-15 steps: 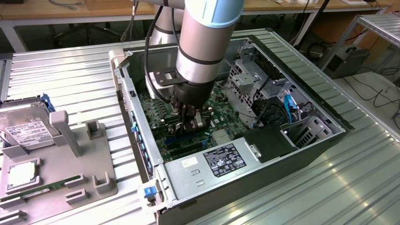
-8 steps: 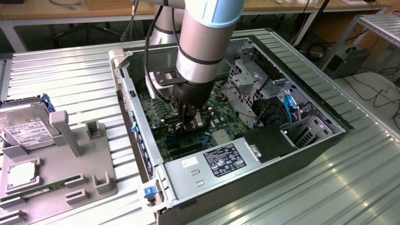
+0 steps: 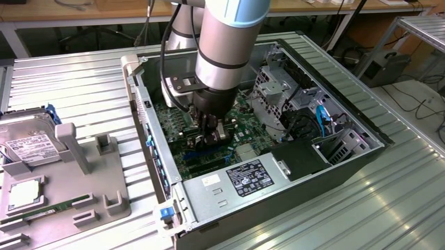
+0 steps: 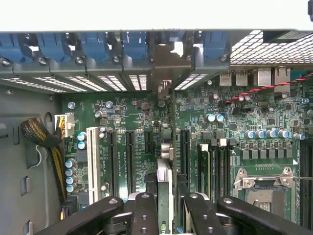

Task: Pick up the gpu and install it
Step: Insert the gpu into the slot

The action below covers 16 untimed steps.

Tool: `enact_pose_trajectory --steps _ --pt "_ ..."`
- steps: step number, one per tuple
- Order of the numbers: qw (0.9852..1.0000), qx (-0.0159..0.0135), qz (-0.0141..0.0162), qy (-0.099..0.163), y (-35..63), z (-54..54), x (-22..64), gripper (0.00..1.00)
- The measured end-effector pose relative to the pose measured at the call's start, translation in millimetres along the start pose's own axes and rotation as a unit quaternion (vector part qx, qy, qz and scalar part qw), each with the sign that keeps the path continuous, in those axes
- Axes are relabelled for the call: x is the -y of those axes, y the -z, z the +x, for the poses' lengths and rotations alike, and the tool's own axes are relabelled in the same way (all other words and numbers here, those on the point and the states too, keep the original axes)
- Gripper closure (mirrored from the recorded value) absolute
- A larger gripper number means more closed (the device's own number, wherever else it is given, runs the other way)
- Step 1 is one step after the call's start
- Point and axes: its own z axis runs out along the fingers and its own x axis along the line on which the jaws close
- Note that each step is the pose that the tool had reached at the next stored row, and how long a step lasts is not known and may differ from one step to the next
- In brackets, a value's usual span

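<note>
The gpu [image 4: 165,182] shows edge-on in the wrist view as a thin card standing upright between my fingers [image 4: 145,215]. Its silver end bracket [image 4: 164,68] reaches the case's rear slot openings. My gripper [image 4: 166,218] is shut on the card's upper edge. The card stands over the green motherboard [image 4: 132,117], in line with the black expansion slots [image 4: 130,164]; whether it is seated I cannot tell. In the exterior view my gripper [image 3: 212,133] is low inside the open computer case [image 3: 347,166], with the dark gpu [image 3: 214,143] under it just above the board.
A silver power supply [image 3: 236,182] fills the case's near end and a drive cage [image 3: 278,86] stands at the exterior view's right. A CPU socket [image 4: 264,191] and a yellow-black cable bundle [image 4: 39,134] flank the slots. Outside, a grey fixture [image 3: 76,182] holds a hard drive [image 3: 28,143].
</note>
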Motion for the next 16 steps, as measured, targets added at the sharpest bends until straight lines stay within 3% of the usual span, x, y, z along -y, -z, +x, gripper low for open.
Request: enact_pose_trajectory --steps 16 --pt "1.0 -0.0002 0.0 0.0 -4.1 0.9 -2.6 0.74"
